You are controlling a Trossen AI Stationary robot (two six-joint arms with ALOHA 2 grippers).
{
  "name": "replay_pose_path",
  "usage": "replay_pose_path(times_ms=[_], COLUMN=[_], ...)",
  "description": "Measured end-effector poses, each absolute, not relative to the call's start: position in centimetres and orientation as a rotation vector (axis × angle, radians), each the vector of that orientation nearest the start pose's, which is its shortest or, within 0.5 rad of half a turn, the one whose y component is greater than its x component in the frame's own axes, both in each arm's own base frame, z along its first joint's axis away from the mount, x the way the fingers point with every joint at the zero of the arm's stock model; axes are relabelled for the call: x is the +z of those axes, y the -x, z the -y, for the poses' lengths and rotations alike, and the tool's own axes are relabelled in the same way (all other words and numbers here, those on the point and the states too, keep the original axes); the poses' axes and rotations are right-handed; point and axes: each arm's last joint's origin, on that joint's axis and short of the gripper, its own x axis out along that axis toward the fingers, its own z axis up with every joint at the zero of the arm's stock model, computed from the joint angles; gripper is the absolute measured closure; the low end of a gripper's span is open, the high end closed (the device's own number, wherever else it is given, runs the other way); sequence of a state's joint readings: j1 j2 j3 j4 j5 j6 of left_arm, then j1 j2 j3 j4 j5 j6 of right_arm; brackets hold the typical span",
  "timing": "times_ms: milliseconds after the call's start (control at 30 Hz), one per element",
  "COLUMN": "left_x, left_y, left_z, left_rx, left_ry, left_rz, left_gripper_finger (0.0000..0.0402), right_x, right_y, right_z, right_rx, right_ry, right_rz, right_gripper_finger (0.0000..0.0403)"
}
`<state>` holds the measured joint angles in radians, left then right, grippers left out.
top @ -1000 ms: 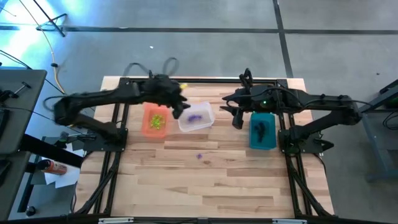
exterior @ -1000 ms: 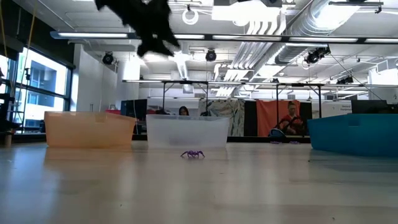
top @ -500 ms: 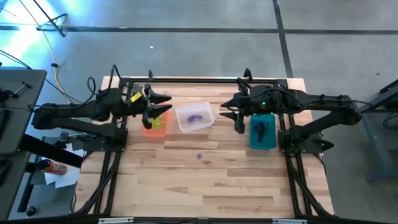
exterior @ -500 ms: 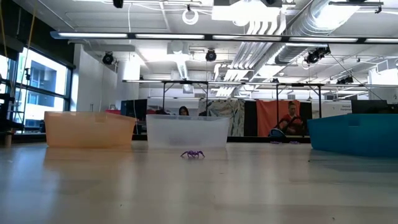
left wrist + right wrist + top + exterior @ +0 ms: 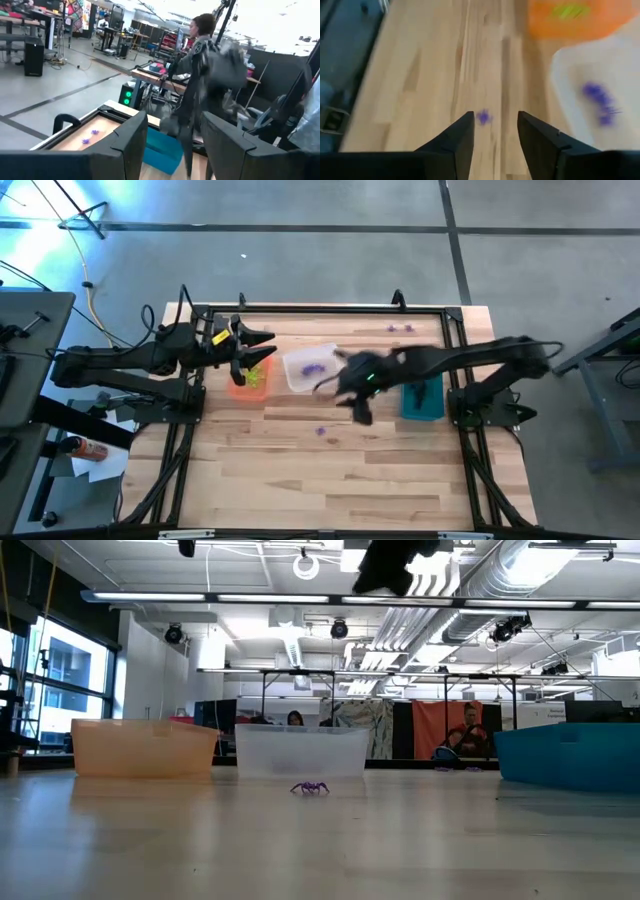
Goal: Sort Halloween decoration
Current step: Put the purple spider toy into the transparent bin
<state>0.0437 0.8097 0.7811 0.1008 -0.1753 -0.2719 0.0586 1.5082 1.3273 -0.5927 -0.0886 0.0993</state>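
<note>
Purple spider: one small purple trinket [image 5: 321, 431] lies alone on the bare table [image 5: 330, 480], apart from all three bins, in front of the clear bin [image 5: 312, 368].
Spider from right pincer: the right gripper [image 5: 358, 398] hangs above the table just beside the spider, which lies a little toward the left arm and the table's near edge. In the right wrist view the spider [image 5: 483, 117] sits between the two fingers, slightly ahead of the tips.
Long axis: too small to tell; it looks roughly round, legs spread.
Nearer arm: the right, by far.
Right pincer state: released, fingers spread with a clear gap, holding nothing.
Left pincer: the left gripper [image 5: 250, 352] waits over the orange bin [image 5: 249, 376], well apart from the spider; fingers spread, nothing between them.
Bins: the orange one holds yellow-green pieces, the clear one purple pieces, the teal bin [image 5: 422, 396] black pieces.
Strays: two more purple bits [image 5: 400, 328] lie near the table's far edge, well behind the right arm.
Change from a second ago: the right arm has swung from its place beside the teal bin out past the clear bin toward the spider. The left arm has pulled back from the clear bin to the orange one.
Next move, as a judgement: a move toward the left arm and the table's near edge, and well down, should bring the open fingers around the spider.
</note>
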Motion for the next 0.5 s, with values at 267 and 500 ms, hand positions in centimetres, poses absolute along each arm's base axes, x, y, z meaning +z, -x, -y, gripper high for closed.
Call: replay_pose_path(times_ms=[267, 500], left_x=[35.5, 35.5], left_y=[-18.0, -18.0], left_z=[-1.3, -1.3], left_rx=[0.205, 0.206], left_ry=[0.333, 0.333], left_rz=[0.109, 0.109], left_gripper_finger=[0.0232, 0.0232], right_x=[23.0, 17.7], right_y=[-37.4, -38.7], right_z=[-5.3, -7.3], right_rx=[0.18, 0.186], right_ry=[-0.058, -0.047], right_rz=[-0.959, -1.094], right_gripper_finger=[0.0274, 0.0289])
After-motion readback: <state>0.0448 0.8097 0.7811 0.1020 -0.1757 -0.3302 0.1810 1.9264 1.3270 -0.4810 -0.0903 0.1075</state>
